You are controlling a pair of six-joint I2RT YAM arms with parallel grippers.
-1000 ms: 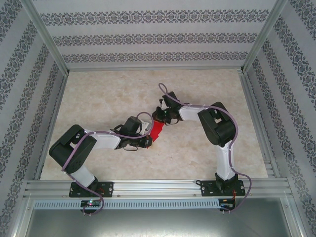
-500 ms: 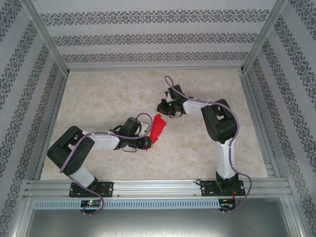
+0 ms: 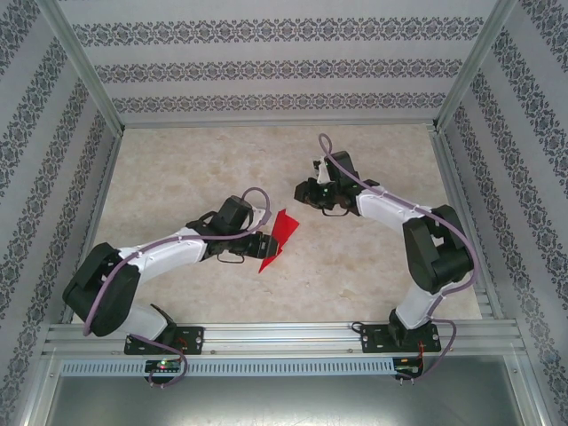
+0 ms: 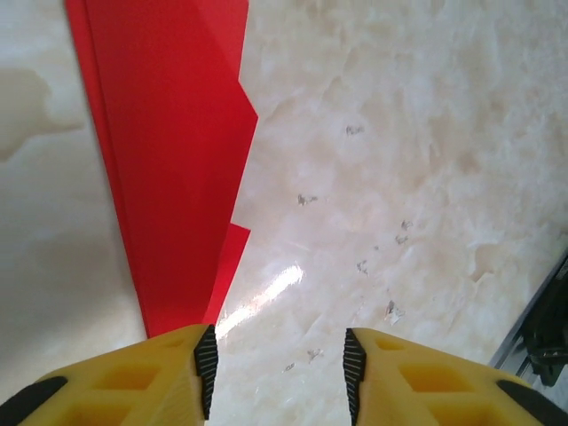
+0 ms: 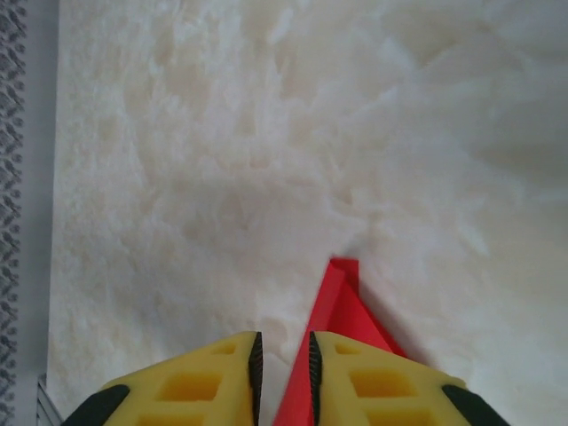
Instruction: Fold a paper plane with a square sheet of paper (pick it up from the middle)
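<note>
The red paper [image 3: 277, 235] is folded into a slim pointed paper plane and lies on the marbled table between the two arms. My left gripper [image 3: 263, 241] sits just left of it, open, with nothing between its pads. In the left wrist view the paper plane [image 4: 173, 160] runs away past the left fingertip [image 4: 206, 368], outside the gap of the gripper [image 4: 280, 373]. My right gripper [image 3: 303, 193] hovers up and to the right, apart from the paper. Its jaws [image 5: 282, 382] stand narrowly open, and the plane's tip [image 5: 348, 306] shows on the table beyond them.
An aluminium frame [image 3: 284, 335] borders the table [image 3: 195, 169], with patterned walls on three sides. A rail and dark fittings [image 4: 543, 328] show at the right of the left wrist view. Bare tabletop stretches behind and to both sides of the arms.
Both grippers have opened and let go of the paper. The right gripper pulled back up and to the right. The left gripper rose straight up, and the plane now lies free on the table.
</note>
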